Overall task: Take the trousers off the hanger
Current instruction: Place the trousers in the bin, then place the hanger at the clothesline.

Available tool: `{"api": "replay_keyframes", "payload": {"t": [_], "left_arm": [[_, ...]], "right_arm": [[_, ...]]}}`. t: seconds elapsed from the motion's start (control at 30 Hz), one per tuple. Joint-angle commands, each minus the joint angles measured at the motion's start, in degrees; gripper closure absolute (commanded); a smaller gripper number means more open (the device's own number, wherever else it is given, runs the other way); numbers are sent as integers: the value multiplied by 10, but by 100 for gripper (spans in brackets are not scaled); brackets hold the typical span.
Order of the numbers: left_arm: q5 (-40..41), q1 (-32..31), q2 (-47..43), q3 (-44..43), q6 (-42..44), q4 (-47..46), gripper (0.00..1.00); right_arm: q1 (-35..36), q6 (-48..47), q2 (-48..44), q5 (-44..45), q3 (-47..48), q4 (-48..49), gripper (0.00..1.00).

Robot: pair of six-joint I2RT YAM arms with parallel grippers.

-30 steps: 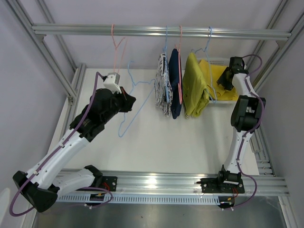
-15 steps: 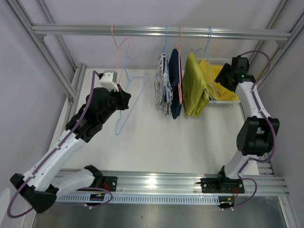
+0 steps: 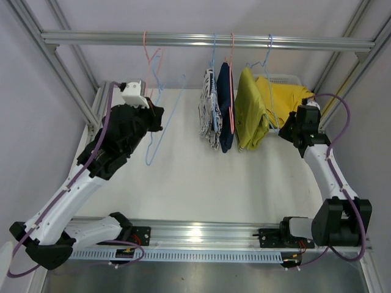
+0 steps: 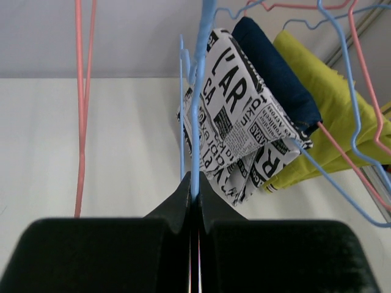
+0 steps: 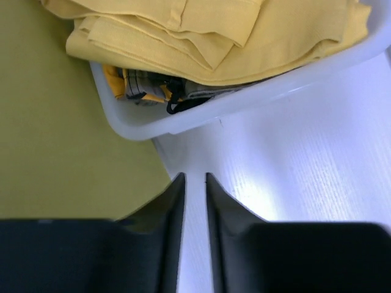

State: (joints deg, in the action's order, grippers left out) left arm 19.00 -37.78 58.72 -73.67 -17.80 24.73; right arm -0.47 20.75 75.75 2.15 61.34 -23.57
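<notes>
My left gripper (image 3: 151,117) is shut on the wire of an empty blue hanger (image 3: 164,116), seen between the jaws in the left wrist view (image 4: 194,180). Three trousers hang on hangers from the rail: black-and-white print (image 3: 209,116), dark navy (image 3: 225,110) and mustard-olive (image 3: 249,113). The bright yellow trousers (image 3: 286,96) lie folded in the white basket (image 3: 281,77). A patterned cloth (image 5: 153,91) shows under them; I cannot tell whether it is the camouflage pair. My right gripper (image 3: 291,130) is empty with a narrow gap between its jaws, just in front of the basket (image 5: 256,97).
An empty pink hanger (image 3: 150,58) hangs from the aluminium rail (image 3: 208,40) at the left. Frame posts stand at both sides. The mustard-olive trousers (image 5: 61,134) hang close to the left of my right gripper (image 5: 194,177).
My left arm has raised the blue hanger up and to the left, towards the rail. My right arm has pulled back from the basket, towards the near side.
</notes>
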Motion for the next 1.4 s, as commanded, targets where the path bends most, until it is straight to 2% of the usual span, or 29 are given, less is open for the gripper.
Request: {"api": "replay_keyframes", "payload": {"t": [0.0, 0.07, 0.13, 0.5, 0.73, 1.1, 1.37], "left_arm": [[31, -8, 17, -47, 15, -15, 99], [33, -8, 32, -74, 15, -11, 99], [37, -9, 46, -98, 15, -5, 99], [75, -8, 149, -206, 53, -2, 99], [81, -3, 227, -280, 75, 3, 99], [38, 58, 275, -289, 48, 22, 99], [31, 69, 281, -280, 35, 34, 99]], "right_arm": [[2, 2, -45, 4, -41, 58, 83], [3, 4, -47, -6, -55, 62, 96], [3, 5, -43, -11, -58, 62, 100], [24, 19, -55, -48, -92, 84, 99], [49, 18, -46, -28, -103, 96, 99], [58, 17, -35, -35, -109, 107, 98], [64, 17, -35, -43, -112, 110, 97]]}}
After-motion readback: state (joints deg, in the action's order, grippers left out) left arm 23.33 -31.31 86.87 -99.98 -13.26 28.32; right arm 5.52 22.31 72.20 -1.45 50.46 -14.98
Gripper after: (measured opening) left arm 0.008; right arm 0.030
